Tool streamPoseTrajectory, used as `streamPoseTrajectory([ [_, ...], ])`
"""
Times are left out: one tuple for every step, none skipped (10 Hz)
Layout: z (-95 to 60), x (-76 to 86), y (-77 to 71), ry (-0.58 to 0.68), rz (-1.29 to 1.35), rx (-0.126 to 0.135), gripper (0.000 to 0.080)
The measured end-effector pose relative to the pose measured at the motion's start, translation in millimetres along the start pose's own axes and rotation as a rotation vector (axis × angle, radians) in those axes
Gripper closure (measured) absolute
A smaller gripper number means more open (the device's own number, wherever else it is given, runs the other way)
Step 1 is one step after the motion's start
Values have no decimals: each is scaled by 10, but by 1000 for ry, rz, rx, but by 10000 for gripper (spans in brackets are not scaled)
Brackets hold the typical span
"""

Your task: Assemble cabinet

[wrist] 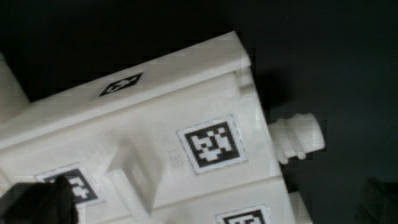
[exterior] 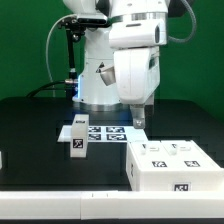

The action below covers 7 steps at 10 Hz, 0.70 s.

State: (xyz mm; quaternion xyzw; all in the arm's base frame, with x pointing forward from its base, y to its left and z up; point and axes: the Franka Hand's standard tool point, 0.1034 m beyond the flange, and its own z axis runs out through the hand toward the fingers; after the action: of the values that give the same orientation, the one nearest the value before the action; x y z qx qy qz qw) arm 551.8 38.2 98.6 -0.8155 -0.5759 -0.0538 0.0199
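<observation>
Robotics lab, Franka arm (exterior: 135,60) on black table (exterior: 30,125), marker board (exterior: 105,132) (tags printed), green backdrop (exterior: 25,40)

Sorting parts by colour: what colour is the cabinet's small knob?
White, matching the cabinet; the knob shows best in the wrist view.

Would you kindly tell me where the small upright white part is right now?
The small upright white part stands in front of the marker board's left end in the exterior view, apart from the white cabinet box at that view's right.

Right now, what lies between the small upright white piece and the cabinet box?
The marker board and bare black table, shown in the exterior view.
</observation>
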Motion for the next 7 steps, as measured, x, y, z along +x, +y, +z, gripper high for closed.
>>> streamPoseTrajectory([
  [1,5,0,4,100,-1,2],
  [9,9,-12,4,172,1,2],
  [8,22,-11,13,276,-8,2],
  [4,59,-48,63,442,-76,2],
  [24,98,-162,104,587,-107,2],
  [65,131,-249,153,742,-127,2],
  [110,62,-279,182,848,-133,2],
])
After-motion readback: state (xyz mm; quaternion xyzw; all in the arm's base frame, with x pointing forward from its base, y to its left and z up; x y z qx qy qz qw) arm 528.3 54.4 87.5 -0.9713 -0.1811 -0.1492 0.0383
